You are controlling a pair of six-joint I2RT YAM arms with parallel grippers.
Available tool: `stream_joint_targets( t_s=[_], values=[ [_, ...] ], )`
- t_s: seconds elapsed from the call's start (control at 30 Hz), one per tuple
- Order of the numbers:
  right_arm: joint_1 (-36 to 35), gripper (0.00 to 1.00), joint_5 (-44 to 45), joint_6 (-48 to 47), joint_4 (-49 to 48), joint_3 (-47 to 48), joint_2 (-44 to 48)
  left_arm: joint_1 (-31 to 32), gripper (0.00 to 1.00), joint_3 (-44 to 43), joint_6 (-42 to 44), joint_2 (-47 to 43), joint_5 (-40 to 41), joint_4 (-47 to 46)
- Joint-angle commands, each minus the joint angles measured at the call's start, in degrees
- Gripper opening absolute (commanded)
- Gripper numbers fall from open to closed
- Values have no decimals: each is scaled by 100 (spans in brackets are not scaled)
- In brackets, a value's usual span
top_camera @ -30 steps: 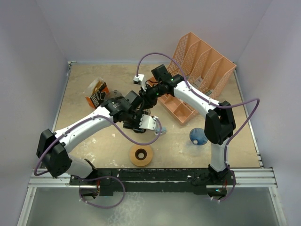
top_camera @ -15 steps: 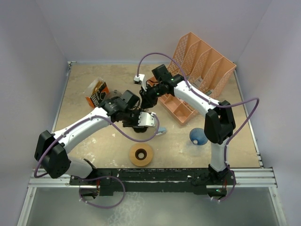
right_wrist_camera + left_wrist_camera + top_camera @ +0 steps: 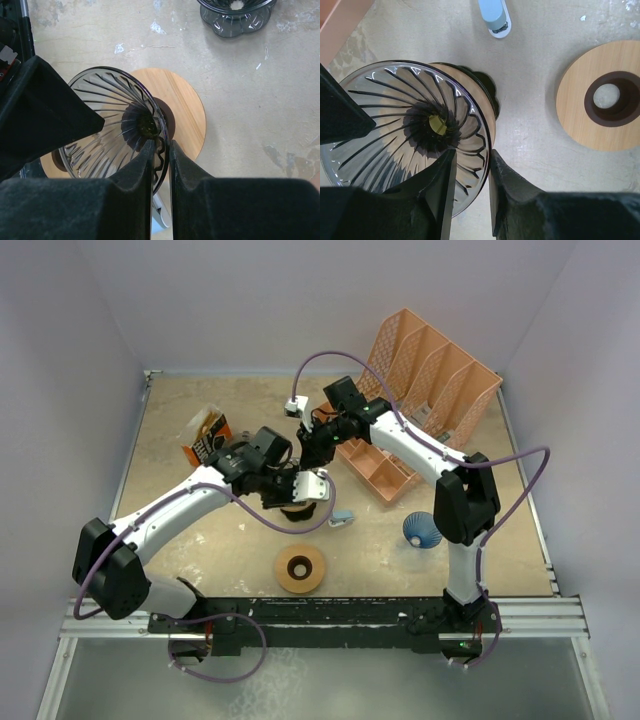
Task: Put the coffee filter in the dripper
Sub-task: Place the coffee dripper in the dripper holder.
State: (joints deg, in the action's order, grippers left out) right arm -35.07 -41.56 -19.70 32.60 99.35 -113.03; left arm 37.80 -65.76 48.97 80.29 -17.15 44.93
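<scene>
Basically, dripper (image 3: 415, 125) sat on counter (image 3: 220, 540) just left of tray (image 3: 378, 472), no filter visible inside. Right pincer (image 3: 161, 145) pinched its rim; left pincer (image 3: 472, 156) straddled rim, grip unclear. Risk: both pulling one glass rim could tip or crack it.

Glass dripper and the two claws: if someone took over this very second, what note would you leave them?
Left claw: open astride the rim of the glass dripper, one finger inside, one outside.
Right claw: looks pinched on that rim.
Dripper is mid-table with a wooden disc beneath; a separate wooden ring lies nearer the arms.
Done: nothing, no paper in the dripper.
Left: find the coffee filter, which I can't spot, and seat it.
</scene>
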Motion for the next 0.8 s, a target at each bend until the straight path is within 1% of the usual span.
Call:
stream_joint_targets(
  t_s=[0.0,0.3,0.53,0.77],
  values=[
    [1,14,-164,-109,157,91,133,-141,28,17,-341,-65,-314,-159],
    [9,14,-108,-102,120,-67,359,-144,28,-216,-404,206,-566,-143],
    [0,15,-102,-102,127,-66,402,-142,27,-234,-618,211,-721,-246],
    [30,22,-49,-120,95,-137,367,-396,24,-114,-791,58,-909,-370]
  ],
)
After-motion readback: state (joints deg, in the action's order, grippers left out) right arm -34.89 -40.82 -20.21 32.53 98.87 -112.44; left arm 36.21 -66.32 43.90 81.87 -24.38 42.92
